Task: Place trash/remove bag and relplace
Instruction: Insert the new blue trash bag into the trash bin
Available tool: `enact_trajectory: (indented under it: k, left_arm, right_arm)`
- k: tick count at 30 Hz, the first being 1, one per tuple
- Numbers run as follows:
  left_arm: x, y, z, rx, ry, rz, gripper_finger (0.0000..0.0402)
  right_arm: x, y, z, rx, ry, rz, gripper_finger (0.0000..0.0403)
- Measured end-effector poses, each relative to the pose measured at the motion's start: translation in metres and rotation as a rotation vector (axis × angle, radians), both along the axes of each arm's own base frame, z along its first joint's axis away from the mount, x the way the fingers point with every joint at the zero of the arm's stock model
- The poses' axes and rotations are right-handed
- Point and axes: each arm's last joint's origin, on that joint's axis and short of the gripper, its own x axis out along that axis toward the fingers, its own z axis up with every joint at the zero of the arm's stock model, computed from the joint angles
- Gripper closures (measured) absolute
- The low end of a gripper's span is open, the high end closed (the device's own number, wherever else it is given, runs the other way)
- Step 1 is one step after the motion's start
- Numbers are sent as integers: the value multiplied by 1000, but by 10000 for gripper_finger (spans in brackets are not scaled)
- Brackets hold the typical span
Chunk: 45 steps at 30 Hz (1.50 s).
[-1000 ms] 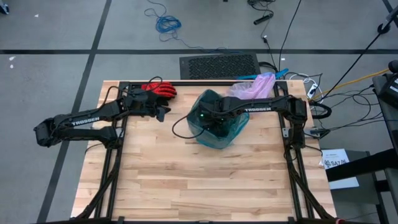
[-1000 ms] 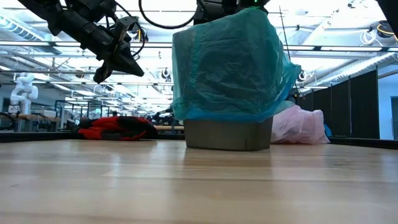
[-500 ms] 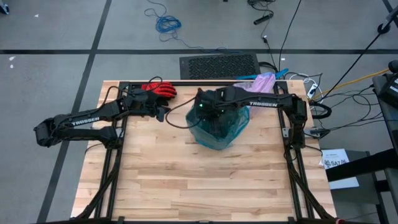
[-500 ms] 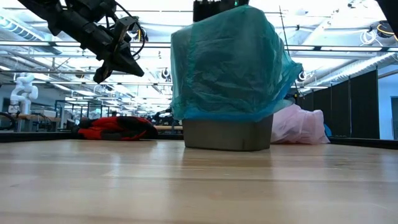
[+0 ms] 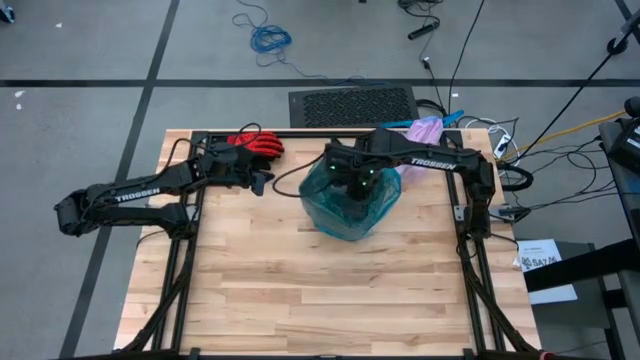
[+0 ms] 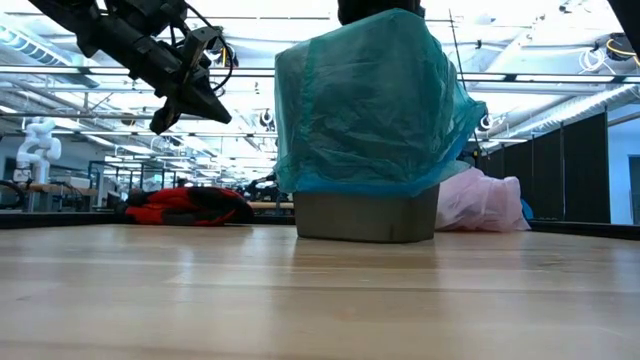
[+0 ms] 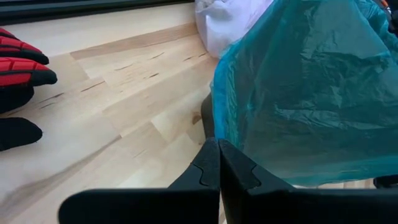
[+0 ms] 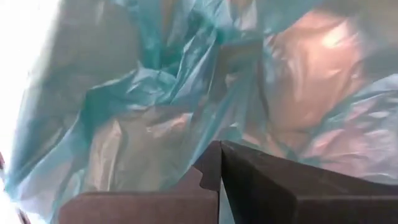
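Teal plastic bag (image 6: 365,105) drapes the bin (image 6: 365,215), right gripper (image 8: 219,180) clenched empty inside it, left gripper (image 7: 219,177) clenched alongside, lilac bag (image 6: 480,205) behind; risk: closed fingers snag film, dragging liner off rim.
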Motion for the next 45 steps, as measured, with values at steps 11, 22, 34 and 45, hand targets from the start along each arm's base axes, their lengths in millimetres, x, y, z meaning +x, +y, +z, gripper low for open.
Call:
enact_trajectory:
  k: [11,22,34,45]
  left_arm:
    - [-1,-1,-2,-13,26,0,402]
    - [-1,-1,-2,-13,26,0,402]
    - [-1,-2,-3,-70,7,-46,402]
    - [-1,-2,-3,-72,6,-49,402]
  right_arm:
    - [-4,15,-46,81,186,10,403]
    - [-7,18,14,-21,-20,-31,403]
    - [-96,5,60,-67,-125,-451,403]
    - [-170,23,1,66,-143,-882,403]
